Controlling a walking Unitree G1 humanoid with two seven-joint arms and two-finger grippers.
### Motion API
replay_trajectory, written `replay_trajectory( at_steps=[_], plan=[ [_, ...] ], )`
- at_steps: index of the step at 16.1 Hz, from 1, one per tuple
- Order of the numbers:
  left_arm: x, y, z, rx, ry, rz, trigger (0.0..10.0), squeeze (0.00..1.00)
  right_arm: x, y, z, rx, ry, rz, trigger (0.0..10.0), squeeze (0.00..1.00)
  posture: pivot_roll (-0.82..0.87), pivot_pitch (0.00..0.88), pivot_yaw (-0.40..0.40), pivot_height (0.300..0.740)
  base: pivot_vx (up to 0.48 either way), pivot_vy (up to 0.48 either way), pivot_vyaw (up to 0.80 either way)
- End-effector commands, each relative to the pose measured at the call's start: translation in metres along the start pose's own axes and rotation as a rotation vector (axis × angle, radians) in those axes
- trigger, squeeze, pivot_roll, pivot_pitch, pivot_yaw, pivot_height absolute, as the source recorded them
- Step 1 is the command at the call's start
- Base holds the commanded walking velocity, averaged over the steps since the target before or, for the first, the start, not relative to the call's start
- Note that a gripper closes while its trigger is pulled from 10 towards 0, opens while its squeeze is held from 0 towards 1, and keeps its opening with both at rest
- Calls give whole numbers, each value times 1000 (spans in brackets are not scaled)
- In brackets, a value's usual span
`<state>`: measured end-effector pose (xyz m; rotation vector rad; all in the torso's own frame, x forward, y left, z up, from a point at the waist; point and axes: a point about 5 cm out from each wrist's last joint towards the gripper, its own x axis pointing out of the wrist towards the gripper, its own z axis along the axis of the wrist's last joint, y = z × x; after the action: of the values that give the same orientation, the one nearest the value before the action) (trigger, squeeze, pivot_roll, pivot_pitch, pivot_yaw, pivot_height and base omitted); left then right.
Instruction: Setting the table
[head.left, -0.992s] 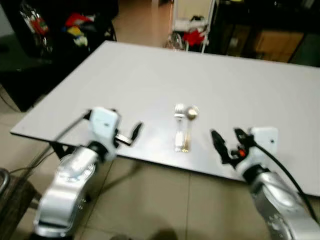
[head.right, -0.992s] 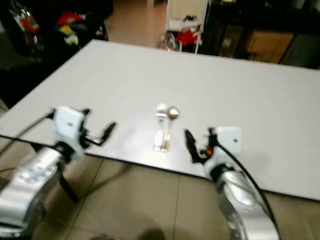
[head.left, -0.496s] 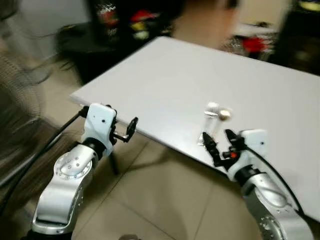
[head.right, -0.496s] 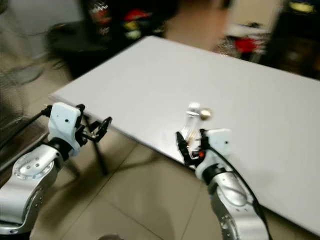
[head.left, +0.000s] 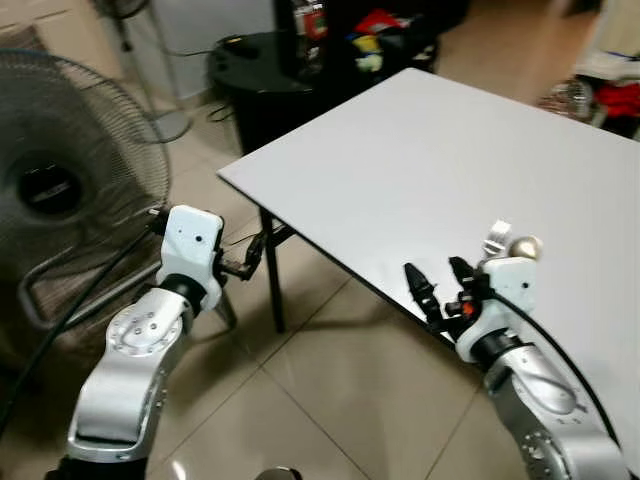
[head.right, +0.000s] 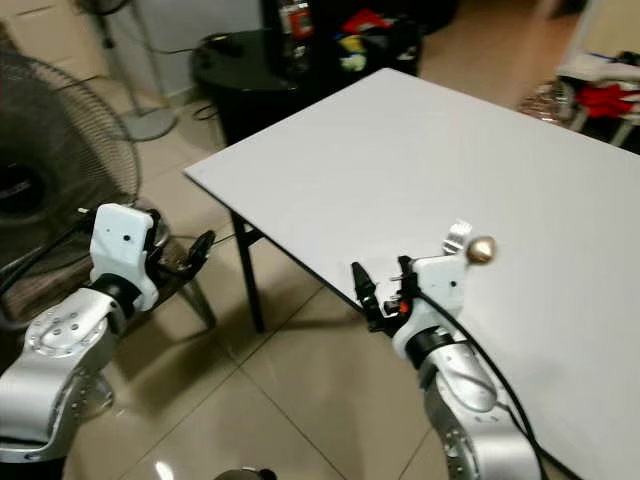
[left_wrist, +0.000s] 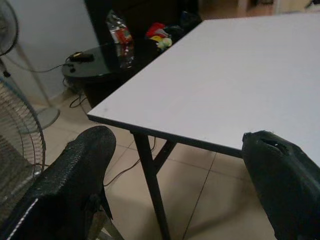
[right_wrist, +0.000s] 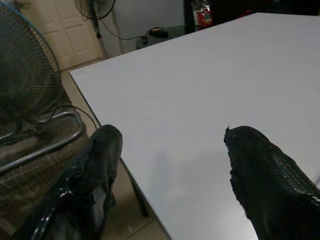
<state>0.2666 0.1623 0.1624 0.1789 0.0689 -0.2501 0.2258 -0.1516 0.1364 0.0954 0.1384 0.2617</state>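
Your cutlery lies on the white table (head.left: 420, 160), just behind the right gripper (head.left: 438, 288) and partly hidden by its white wrist housing. You can see the silver fork (head.left: 495, 238) head poking out above the housing, and the round gold bowl of the spoon (head.left: 524, 247) just beside it. Their handles are covered.

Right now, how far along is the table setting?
Done: a silver fork and gold spoon lie together near the white rectangular table's near edge. In hand: nothing; the left gripper and right gripper are both open. Left: no plates or glasses are set.
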Motion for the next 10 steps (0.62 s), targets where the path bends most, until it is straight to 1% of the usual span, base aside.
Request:
replay_trajectory(
  at_steps=[1, 2, 4, 5, 7, 10],
  plan=[
    [0, 5, 2, 17, -9, 34, 10000, 0, 4, 1, 3, 6, -17, 13, 10000, 0, 56, 0, 10, 740, 0, 0, 800],
    [1, 4, 4, 30, -15, 38, 10000, 0, 6, -1, 4, 20, -17, 22, 10000, 0, 73, 0, -23, 740, 0, 0, 800],
    [-3, 6, 4, 71, -21, 70, 10000, 0, 10, 0, 5, 19, -18, 41, 10000, 0, 79, 0, -38, 740, 0, 0, 800],
    [-6, 7, 2, 57, -20, 91, 10000, 0, 11, 1, 6, 14, -16, 53, 10000, 0, 76, 0, -43, 740, 0, 0, 800],
    [-6, 8, 1, 22, -22, 99, 10000, 0, 10, 1, 7, 18, -16, 55, 10000, 0, 67, 0, -36, 740, 0, 0, 800],
    [-3, 4, 5, 21, -40, 86, 10000, 0, 8, -1, 6, 23, -13, 45, 10000, 0, 61, 0, -27, 740, 0, 0, 800]
  ],
)
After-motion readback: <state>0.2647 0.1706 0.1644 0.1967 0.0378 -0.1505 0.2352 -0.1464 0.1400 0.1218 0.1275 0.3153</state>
